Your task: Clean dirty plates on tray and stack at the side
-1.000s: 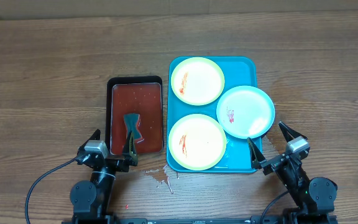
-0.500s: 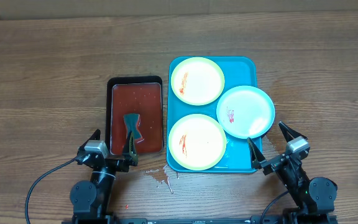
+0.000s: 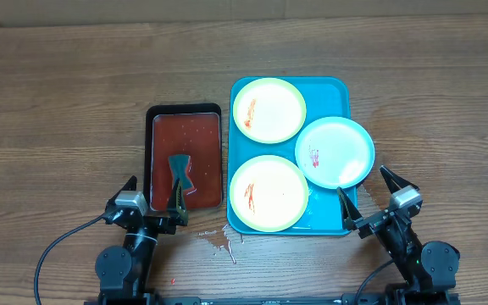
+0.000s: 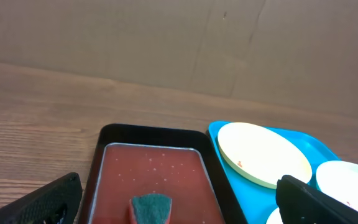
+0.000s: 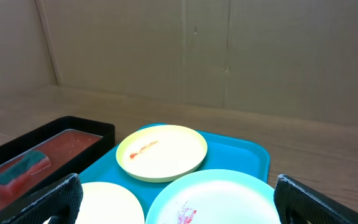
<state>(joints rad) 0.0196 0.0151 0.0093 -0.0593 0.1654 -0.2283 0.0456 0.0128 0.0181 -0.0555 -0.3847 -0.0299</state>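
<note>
Three plates lie on the turquoise tray (image 3: pixel 333 93). A yellow-green plate (image 3: pixel 268 109) with a red smear is at the far end. A second yellow-green plate (image 3: pixel 268 192) with a red smear is at the near end. A pale blue-white plate (image 3: pixel 335 152) with a red smear overhangs the tray's right rim. My left gripper (image 3: pixel 152 203) is open and empty near the black tray's front edge. My right gripper (image 3: pixel 373 196) is open and empty at the turquoise tray's near right corner. The right wrist view shows the blue-white plate (image 5: pixel 229 196) between my fingers.
A black tray (image 3: pixel 184 152) of red liquid sits left of the turquoise tray, with a green sponge (image 3: pixel 180 170) in it. Red drips (image 3: pixel 219 241) mark the wooden table in front of the trays. A cardboard wall (image 5: pixel 229 50) stands behind.
</note>
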